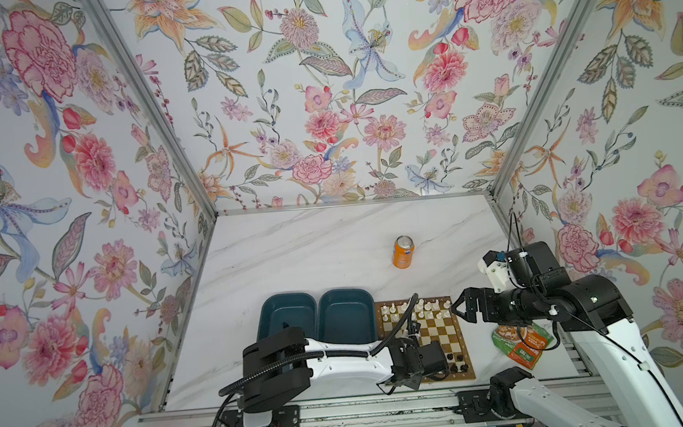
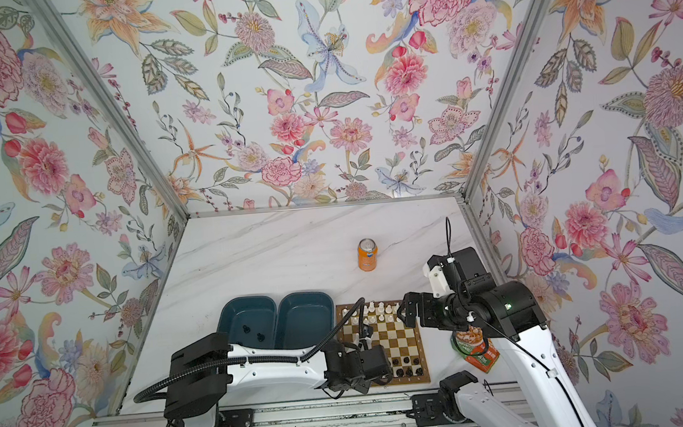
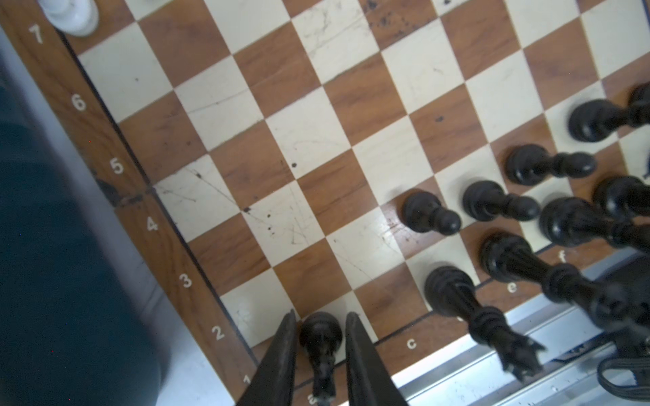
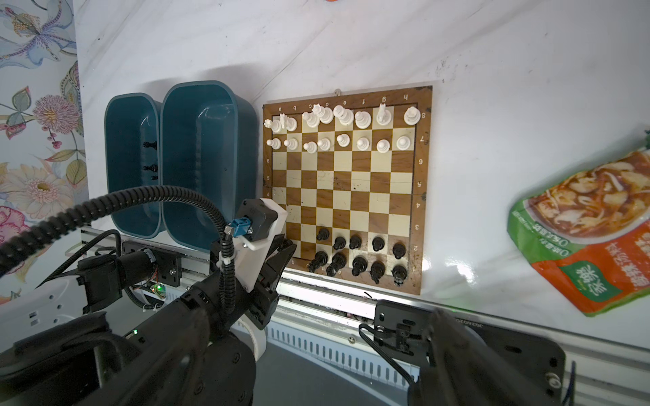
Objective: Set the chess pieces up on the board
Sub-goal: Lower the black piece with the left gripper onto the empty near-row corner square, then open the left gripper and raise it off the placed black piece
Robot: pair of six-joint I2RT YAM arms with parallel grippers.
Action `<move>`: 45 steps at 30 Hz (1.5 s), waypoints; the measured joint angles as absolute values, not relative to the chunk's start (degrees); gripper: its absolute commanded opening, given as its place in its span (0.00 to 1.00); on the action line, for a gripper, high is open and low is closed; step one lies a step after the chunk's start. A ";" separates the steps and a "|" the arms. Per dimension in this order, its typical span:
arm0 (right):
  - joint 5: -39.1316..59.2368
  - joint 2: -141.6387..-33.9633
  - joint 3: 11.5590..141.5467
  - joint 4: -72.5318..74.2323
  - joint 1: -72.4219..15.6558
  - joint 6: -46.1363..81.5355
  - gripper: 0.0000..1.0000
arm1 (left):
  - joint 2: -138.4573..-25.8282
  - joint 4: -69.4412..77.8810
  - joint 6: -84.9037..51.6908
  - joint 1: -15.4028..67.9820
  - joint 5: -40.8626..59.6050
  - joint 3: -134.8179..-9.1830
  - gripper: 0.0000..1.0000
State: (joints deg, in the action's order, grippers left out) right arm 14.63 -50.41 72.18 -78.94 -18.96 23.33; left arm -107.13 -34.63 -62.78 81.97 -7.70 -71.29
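The board point(image 1: 441, 332) point(image 4: 348, 189) lies at the table's near edge. White chess pieces point(image 4: 341, 130) fill its two far rows. Several black chess pieces point(image 4: 362, 253) point(image 3: 492, 204) stand in the two near rows, toward the right. My left gripper point(image 3: 320, 314) point(image 1: 403, 381) is low over the near left corner. It is open around a black piece point(image 3: 322, 334) whose base rests on a corner-row square by the border. My right gripper point(image 1: 457, 306) point(image 2: 401, 312) hangs open and empty above the board's far right corner. A few black pieces point(image 4: 151, 168) lie in the left teal tray point(image 1: 287, 310).
A second teal tray point(image 1: 345, 306) sits between the first tray and the board. An orange can point(image 1: 403, 251) stands behind the board. A green and orange snack packet point(image 1: 521, 344) point(image 4: 580, 228) lies right of the board, under my right arm. A metal rail point(image 1: 347, 414) runs along the front.
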 measured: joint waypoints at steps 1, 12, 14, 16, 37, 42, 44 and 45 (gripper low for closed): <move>14.63 -50.33 72.18 -78.96 -18.98 23.33 0.99 | -107.13 -34.63 -62.78 81.97 -7.70 -71.29 0.27; 14.66 -49.69 72.18 -79.75 -18.98 23.33 0.99 | -107.13 -34.63 -62.78 81.97 -7.70 -71.29 0.27; 14.66 -49.50 72.18 -79.96 -18.96 23.33 0.99 | -107.13 -34.61 -62.78 81.97 -7.70 -71.29 0.26; 14.63 -49.32 72.18 -79.99 -18.96 23.33 0.99 | -107.13 -34.59 -62.78 82.00 -7.70 -71.29 0.26; 14.50 -48.31 72.16 -82.87 -18.65 22.81 0.99 | -107.22 -34.20 -63.00 82.19 -6.79 -72.75 0.26; 14.28 -48.38 72.18 -83.29 -18.55 22.24 0.99 | -107.74 -34.44 -63.09 82.30 -6.61 -73.54 0.32; 14.11 -48.47 72.20 -83.33 -18.55 21.91 0.99 | -107.81 -34.46 -63.16 82.37 -6.61 -73.84 0.32; 14.11 -48.49 72.20 -83.33 -18.55 21.78 0.99 | -107.81 -34.59 -63.26 82.41 -6.61 -74.00 0.33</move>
State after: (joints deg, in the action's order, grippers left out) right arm 14.11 -48.49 72.20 -83.33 -18.55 21.78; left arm -107.81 -34.59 -63.26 82.41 -6.61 -74.00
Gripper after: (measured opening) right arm 0.988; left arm 0.320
